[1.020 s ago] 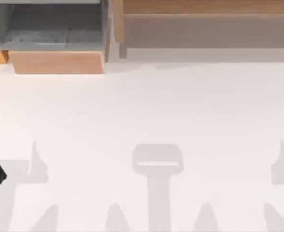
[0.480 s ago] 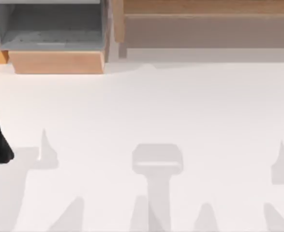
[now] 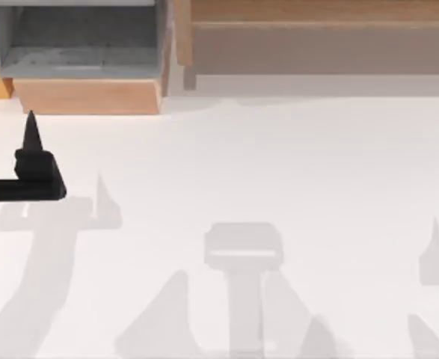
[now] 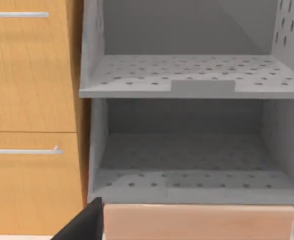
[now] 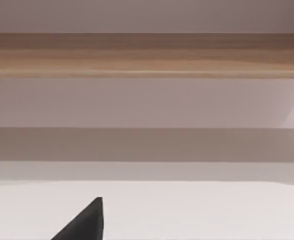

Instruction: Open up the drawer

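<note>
At the table's far left stands a cabinet with grey perforated compartments (image 3: 77, 45) and a light wooden front panel (image 3: 88, 96) at its base. In the left wrist view the same grey compartments (image 4: 192, 150) sit above the wooden panel (image 4: 197, 220). Beside them are two orange wooden drawer fronts (image 4: 26, 100), each with a silver bar handle (image 4: 24, 150). My left gripper (image 3: 31, 138) is black and hovers over the table just short of the panel's left end, pointing at the cabinet. A black tip of my right gripper (image 5: 84, 222) shows in the right wrist view.
A long wooden shelf (image 3: 316, 30) runs along the back of the table at the right, with a grey wall face below it (image 5: 147, 100). White tabletop (image 3: 279, 164) stretches between the cabinet and the near edge.
My left gripper has come in from the table's left edge, moving toward the cabinet and slightly right. The cabinet and its fronts have not moved.
</note>
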Robot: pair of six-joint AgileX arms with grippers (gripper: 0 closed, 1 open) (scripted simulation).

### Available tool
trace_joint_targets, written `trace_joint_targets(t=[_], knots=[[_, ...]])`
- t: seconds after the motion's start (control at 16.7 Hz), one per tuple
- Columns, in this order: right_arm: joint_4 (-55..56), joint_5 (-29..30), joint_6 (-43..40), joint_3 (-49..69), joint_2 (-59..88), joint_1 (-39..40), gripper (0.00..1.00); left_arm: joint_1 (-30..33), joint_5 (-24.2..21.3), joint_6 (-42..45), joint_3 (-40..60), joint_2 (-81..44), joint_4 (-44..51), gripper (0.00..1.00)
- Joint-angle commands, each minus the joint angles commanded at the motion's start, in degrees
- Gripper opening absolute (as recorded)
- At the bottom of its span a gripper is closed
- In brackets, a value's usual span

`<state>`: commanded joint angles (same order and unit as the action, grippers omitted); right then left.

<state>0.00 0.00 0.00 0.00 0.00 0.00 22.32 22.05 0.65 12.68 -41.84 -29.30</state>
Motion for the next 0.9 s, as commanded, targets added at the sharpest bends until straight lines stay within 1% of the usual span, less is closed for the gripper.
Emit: trace_joint_targets(t=[0.12, 0.3, 0.42, 0.54, 0.72, 0.9], knots=[[0.0, 0.0, 0.0, 0.0, 0.0, 0.0, 1.00, 1.2, 1.2, 0.0, 0.7, -2.2, -1.6, 1.00], [0.0, 0.0, 0.0, 0.0, 0.0, 0.0, 1.00, 1.3, 1.3, 0.0, 0.8, -2.4, -1.7, 1.00], [0.0, 0.0, 0.0, 0.0, 0.0, 0.0, 1.00, 1.1, 1.2, 0.0, 0.5, -2.2, -1.6, 1.00], [0.0, 0.0, 0.0, 0.0, 0.0, 0.0, 1.00, -0.5, 0.6, 1.6, 1.9, -3.9, -2.9, 1.00], [0.0, 0.0, 0.0, 0.0, 0.0, 0.0, 1.00, -5.8, -3.0, 8.1, 6.7, -11.0, -6.9, 1.00], [0.0, 0.0, 0.0, 0.0, 0.0, 0.0, 1.00, -11.0, -9.1, 19.7, 13.2, -23.2, -11.8, 1.00]])
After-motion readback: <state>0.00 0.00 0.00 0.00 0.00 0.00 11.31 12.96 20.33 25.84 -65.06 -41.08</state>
